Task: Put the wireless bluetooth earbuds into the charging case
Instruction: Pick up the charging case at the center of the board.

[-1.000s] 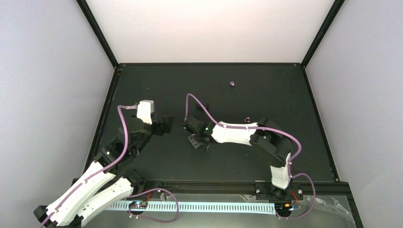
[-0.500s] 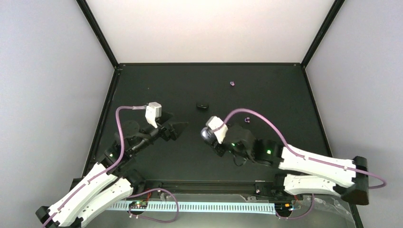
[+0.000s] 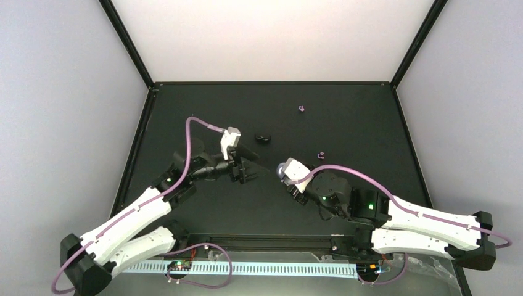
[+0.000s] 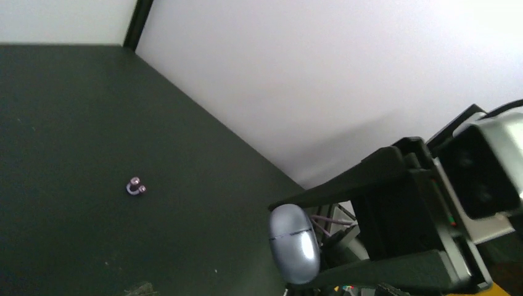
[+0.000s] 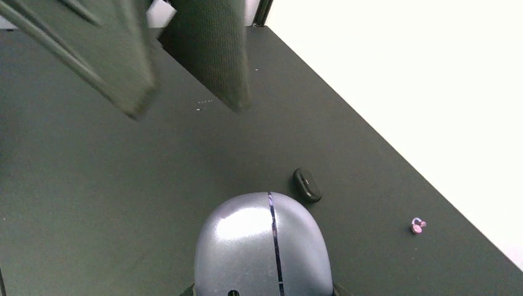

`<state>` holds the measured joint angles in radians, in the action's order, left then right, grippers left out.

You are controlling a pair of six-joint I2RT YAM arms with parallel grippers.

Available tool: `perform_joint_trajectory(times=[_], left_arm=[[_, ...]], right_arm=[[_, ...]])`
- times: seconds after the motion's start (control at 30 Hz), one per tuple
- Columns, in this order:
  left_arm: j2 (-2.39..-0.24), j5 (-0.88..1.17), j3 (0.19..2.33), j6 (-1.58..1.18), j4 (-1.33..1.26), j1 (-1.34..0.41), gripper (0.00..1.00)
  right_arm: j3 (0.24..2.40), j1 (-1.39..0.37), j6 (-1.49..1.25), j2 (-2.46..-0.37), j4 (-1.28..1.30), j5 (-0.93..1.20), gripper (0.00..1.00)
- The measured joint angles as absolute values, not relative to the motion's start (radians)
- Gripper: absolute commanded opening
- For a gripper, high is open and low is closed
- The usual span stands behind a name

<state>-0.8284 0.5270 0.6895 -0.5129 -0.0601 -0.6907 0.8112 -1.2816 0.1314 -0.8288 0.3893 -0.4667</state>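
Key relation: the charging case point(image 3: 280, 168) sits just right of your left gripper point(image 3: 256, 172) at frame centre in the top view. There is a small gap and no contact.

- **Case:** It's clamped in the right gripper point(image 3: 285, 175), one finger on each side, with a long side sticking out toward the left gripper. It looks lifted off the table point(image 3: 203, 111).
- **Axis:** The case's long axis runs across the right fingers, from one fingertip to the other, roughly broadside to your left gripper. The lid is closed. The right wrist view shows the seam as a dark line straight down the middle of the shell.
- **Left gripper:** Jaws are spread wide with nothing between them. In the right wrist view its two fingers sit blurred in the upper left, well apart. It's the only free pincer, and it's near the case.
- **Earbuds:** Both are loose on the table. One point(image 3: 321, 154) lies right of and slightly above the case, near the right wrist. The other point(image 3: 301, 109) lies further up, toward the back edge.
- **Other:** A small black oval piece point(image 3: 264, 137) lies just above the two grippers. I can't tell what it is.
- **Pose:** The left arm is stretched out from the lower left, gripper pointing right. The right arm is folded along the lower right, wrist turned up-left, presenting the case.

My read is that lid opening comes next. You'd need a left finger on that seam, and the hinge side isn't visible.
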Motion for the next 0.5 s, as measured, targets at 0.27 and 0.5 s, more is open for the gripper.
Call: perform_joint_trajectory(times=[0.27,0.5], left_arm=[[-0.979,0.569,0.769,-0.588,-0.046,-0.725,0.85],[-1.0,0.57,0.787,-0.617,-0.045,-0.766,0.71]], right_arm=[[0.813,-1.306,0.203,-0.839,0.388,-0.502,0.38],[0.817,-1.321,0.234,-0.863,0.369,-0.526,0.38]])
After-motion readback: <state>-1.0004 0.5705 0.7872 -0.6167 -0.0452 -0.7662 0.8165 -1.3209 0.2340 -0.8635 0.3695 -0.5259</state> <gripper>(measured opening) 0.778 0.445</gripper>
